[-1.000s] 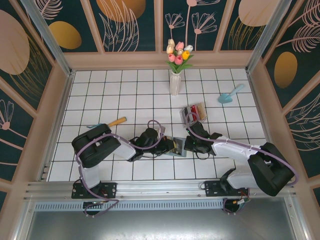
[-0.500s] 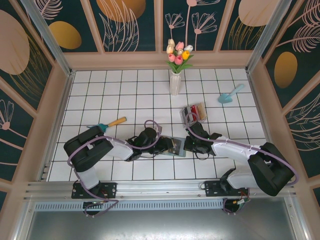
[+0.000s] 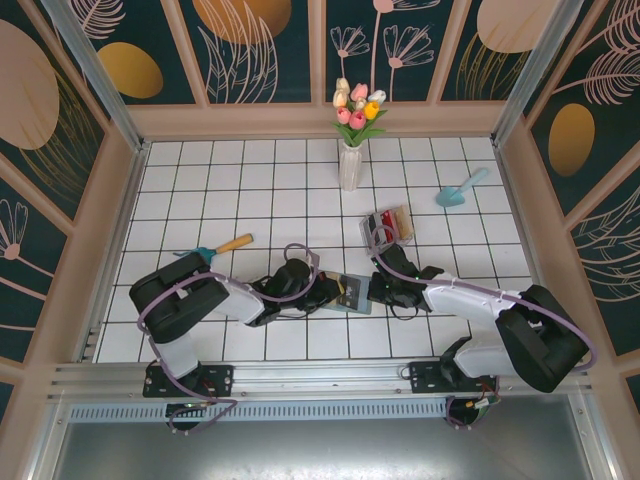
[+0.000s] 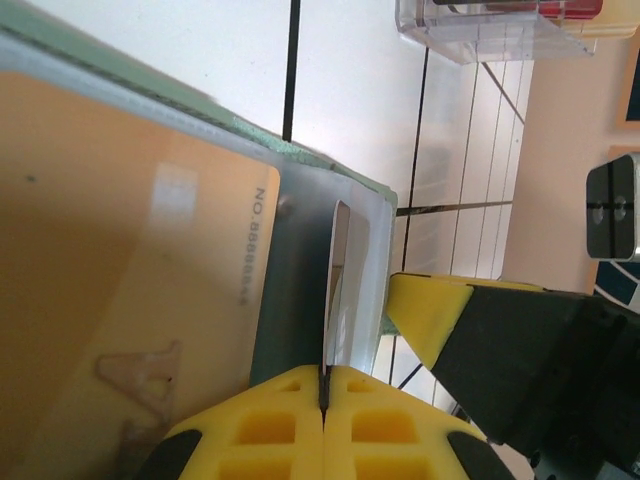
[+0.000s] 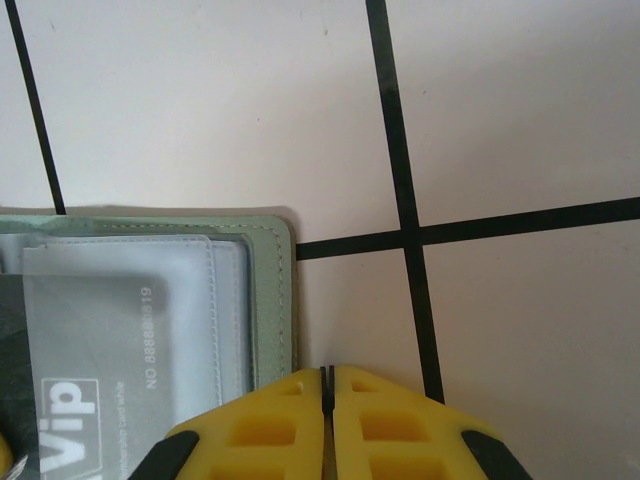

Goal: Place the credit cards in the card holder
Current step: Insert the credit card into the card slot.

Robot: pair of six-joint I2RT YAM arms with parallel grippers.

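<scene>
Holder [image 3: 352, 294] lies open on the table [image 3: 250, 180], near the front edge, between my two pincers. Left pincer [image 4: 323, 375] comes in from the left and right pincer [image 5: 327, 378] from the right, both low at table level.

Left pincer: yellow fingers pressed together, clamped on a thin pale sheet that stands edge-on over the holder's grey pocket. Probably a card, but seen on edge I can't be sure, so I call it the edge-on card [image 4: 338, 290]. Its far end points away from the fingers, along the pocket. Just left of it a tan card [image 4: 110, 280] lies flat in the holder, printed number facing up. The holder's green rim runs past both.

Right pincer: fingers fully together with only a hairline slit between them and nothing visible in it. Tips sit on the white tile just off the holder's corner. A grey card [image 5: 110, 350] marked VIP lies in the pocket on that side, under a clear window.

A clear box [image 3: 388, 224] sits behind the holder, well apart from it, with red and tan box cards [image 3: 381, 221] standing in it.

Farther back are a vase [image 3: 350, 165] of tulips at the rear wall, a blue scoop [image 3: 458, 188] at rear right, and a wood-handled brush [image 3: 228, 244] at left.
</scene>
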